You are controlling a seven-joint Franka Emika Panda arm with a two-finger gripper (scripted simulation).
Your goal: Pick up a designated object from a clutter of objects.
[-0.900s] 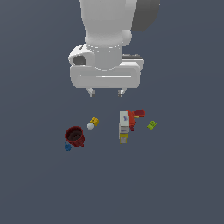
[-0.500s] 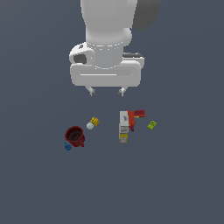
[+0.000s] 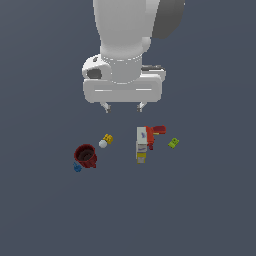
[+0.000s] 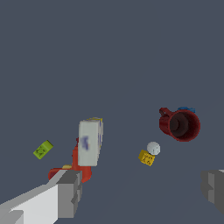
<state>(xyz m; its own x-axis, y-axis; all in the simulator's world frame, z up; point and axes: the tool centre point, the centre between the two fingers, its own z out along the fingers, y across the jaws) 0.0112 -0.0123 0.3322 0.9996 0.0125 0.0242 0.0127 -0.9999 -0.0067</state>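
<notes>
The surface (image 3: 45, 210) is a flat, plain, dark grey-blue plane that fills both views from edge to edge; no walls, furniture or borders can be seen. All the small items lie on it in one loose group, below the arm in the exterior view.

On the exterior view's left stands the dark red cup (image 3: 86, 156), upright, with its opening facing up. A small blue bit (image 3: 77, 168) is just beside it, touching or almost touching its lower edge. Near the cup, toward the middle, lie a white ball (image 3: 103, 144) and a yellow block (image 3: 108, 138), close together. In the middle is the white-yellow box (image 3: 142, 144), long and narrow, with the yellow end pointing away from the arm. The red L-shaped tool (image 3: 154, 134) lies against the box on the exterior view's right side. The green block (image 3: 173, 143) is alone, a little apart from the tool, on the right.

The white arm comes down from the top of the exterior view, and its wide hand is held level above the surface. The gripper (image 3: 123, 107) points straight down, well above the items and touching none of them. Its two fingers stand far apart and nothing is between them. In the wrist view the fingertips (image 4: 70, 192) appear at both lower corners, with the box, the cup and the yellow block visible on the surface beyond them.
</notes>
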